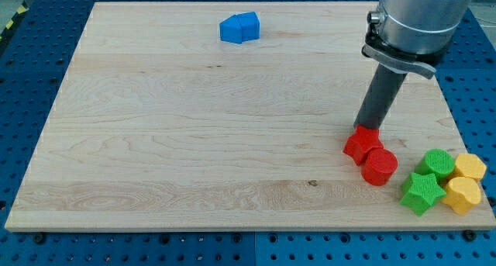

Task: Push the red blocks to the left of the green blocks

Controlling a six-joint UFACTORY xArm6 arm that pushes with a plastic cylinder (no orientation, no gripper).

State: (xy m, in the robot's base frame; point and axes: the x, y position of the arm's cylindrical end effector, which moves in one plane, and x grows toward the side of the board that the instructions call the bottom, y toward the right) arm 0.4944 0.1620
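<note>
My tip (364, 129) is resting on the board (194, 126) at the far edge of the red star block (361, 145), touching it or nearly so; there are no jaws to speak of, only a plain rod carrying nothing. The red cylinder (380, 166) is sitting right against the star's near-right side, so the two reds are forming one cluster. Just to their right, the green cylinder (438, 164) and the green star block (421, 191) are lying near the board's right near corner, with two yellow blocks (466, 182) beside them. The reds are therefore already lying left of the greens, though only narrowly, which likely explains why the rod is standing behind them. The arm is coming down from the upper right, its rod pointing straight down. Two blue blocks (239, 28) are sitting together well apart, at the far edge.
</note>
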